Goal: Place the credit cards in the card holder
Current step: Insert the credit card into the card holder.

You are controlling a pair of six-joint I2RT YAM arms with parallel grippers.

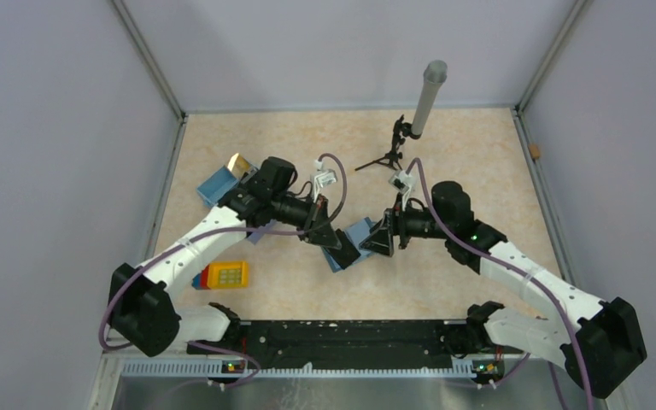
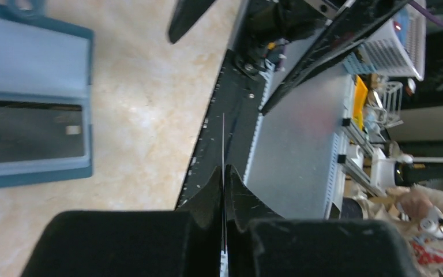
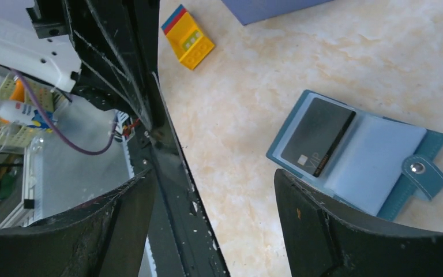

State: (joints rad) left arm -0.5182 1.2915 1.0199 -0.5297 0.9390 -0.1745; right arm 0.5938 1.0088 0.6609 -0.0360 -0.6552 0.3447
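beige table (image 1: 478, 154) bears open card holder (image 3: 375, 156), yellow block (image 1: 226, 274), blue tray (image 1: 216, 184).

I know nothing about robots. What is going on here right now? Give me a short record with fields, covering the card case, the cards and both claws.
Case: teal folding card holder, lying open, pale blue inside
Card already in: black rectangular card, in one of the case's pockets, marked VIP
Left gripper: shut on a thin card seen edge-on, colour not clear
Right gripper: open, holding nothing, well above the case
Also there: yellow studded toy block
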